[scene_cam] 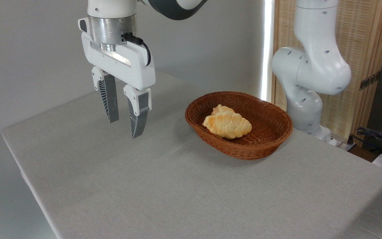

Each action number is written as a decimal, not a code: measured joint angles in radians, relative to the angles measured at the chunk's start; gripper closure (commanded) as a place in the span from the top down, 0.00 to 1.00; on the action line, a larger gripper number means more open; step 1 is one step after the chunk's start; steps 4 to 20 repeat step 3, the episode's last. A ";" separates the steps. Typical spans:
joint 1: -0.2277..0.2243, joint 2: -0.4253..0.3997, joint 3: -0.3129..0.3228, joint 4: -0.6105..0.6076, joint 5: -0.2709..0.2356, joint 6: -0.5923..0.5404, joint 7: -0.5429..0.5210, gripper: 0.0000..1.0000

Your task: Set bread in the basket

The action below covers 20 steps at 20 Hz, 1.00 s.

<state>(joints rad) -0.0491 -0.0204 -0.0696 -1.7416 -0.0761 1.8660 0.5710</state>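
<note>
The bread [227, 124] lies inside the basket [270, 141], so the task looks done; the empty, fully open gripper [124, 127] hangs nearer the table's left edge.

One basket, two breads, one arm.
One wicker basket [270, 132] holds one ridged bread [227, 124] and one bun [222, 109]; one gripper [125, 127], two fingers, one table [144, 186].

Glossy white plastic on the arm [313, 66], matt ribbed grey fingers [110, 96], a rough woven wicker basket [244, 151], and matt grey cloth over the table [164, 186].
</note>
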 measured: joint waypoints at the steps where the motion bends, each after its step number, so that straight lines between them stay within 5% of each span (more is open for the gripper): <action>1: 0.011 0.000 0.000 0.001 0.000 0.000 0.000 1.00; 20: 0.029 -0.002 0.000 0.002 0.000 0.000 0.000 1.00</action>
